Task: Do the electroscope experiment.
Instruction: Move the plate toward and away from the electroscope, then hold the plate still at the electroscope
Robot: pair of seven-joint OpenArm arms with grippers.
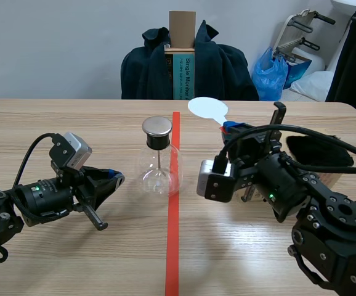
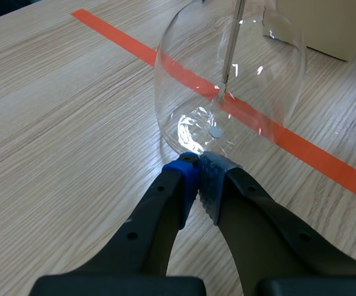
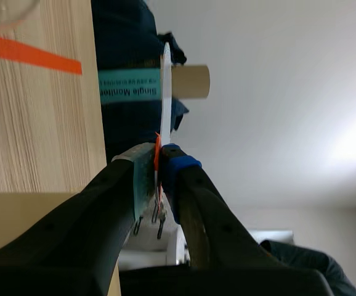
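Note:
The electroscope, a round glass flask with a metal cap and a thin rod inside, stands on the table beside the red tape line. My left gripper lies low just left of the flask, shut on nothing, its fingertips close to the glass wall. My right gripper is raised to the right of the flask, shut on the handle of a white paddle. The paddle's disc is up behind and to the right of the cap. The paddle shows edge-on between the right gripper's pads.
A black cloth lies on a beige box at the table's right. Behind the table is a chair with a dark jacket and a cardboard box. A blue bag sits at the back right.

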